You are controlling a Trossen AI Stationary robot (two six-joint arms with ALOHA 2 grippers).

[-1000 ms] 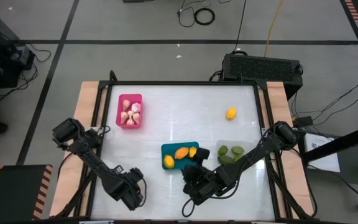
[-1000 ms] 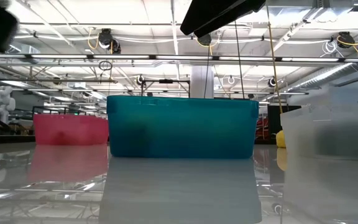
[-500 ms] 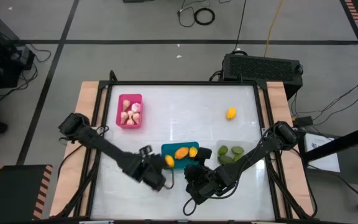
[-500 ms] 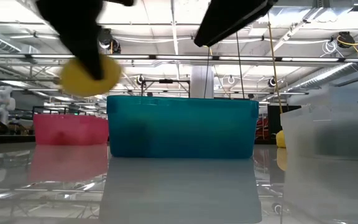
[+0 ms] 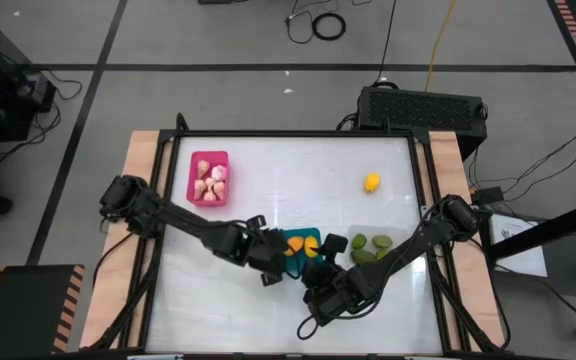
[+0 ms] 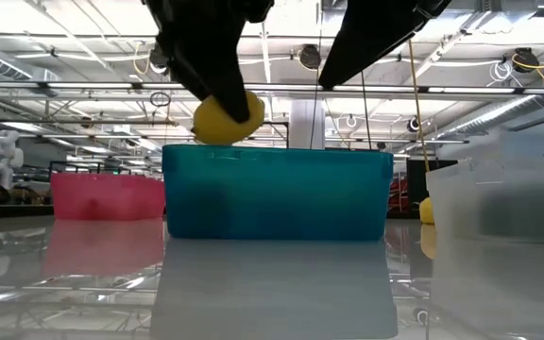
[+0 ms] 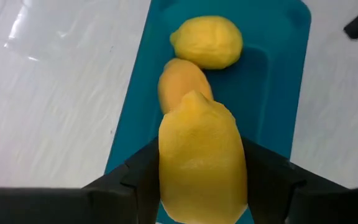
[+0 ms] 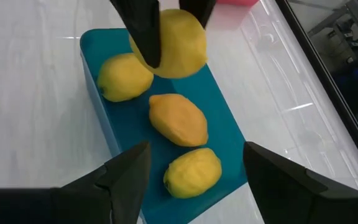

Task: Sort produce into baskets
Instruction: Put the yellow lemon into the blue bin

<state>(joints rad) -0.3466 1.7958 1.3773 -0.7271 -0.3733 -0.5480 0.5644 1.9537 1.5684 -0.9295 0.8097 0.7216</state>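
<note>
My left gripper [image 5: 273, 257] is shut on a yellow oval fruit [image 7: 202, 158] just above the rim of the teal basket [image 5: 290, 262]. The fruit also shows in the low view [image 6: 227, 118]. Three yellow-orange fruits [image 8: 178, 119] lie in the teal basket. My right gripper [image 8: 194, 171] is open and empty, hovering over the basket's other end, fingers apart. One more yellow fruit [image 5: 371, 182] lies on the table at the far right. My left gripper pinches the yellow fruit by its two long sides [image 7: 166, 168] between its two fingers [image 7: 138, 180]. The fingers come from above, slanting down, as the low view shows [image 6: 196, 57]. The fruit sits at their free ends, lifted clear, just over the teal basket's rim.
The pink basket [image 5: 208, 178] with several pale bulbs stands at the far left. The faint clear basket [image 5: 373, 245] with round green fruits stands right of the teal one. The right arm [image 6: 376, 33] hangs close beside my left gripper.
My left gripper has swung from the table's near left toward the right and far side, carrying the yellow fruit clear of the table, and now hangs over the teal basket. My right gripper has stayed nearly where it was.
</note>
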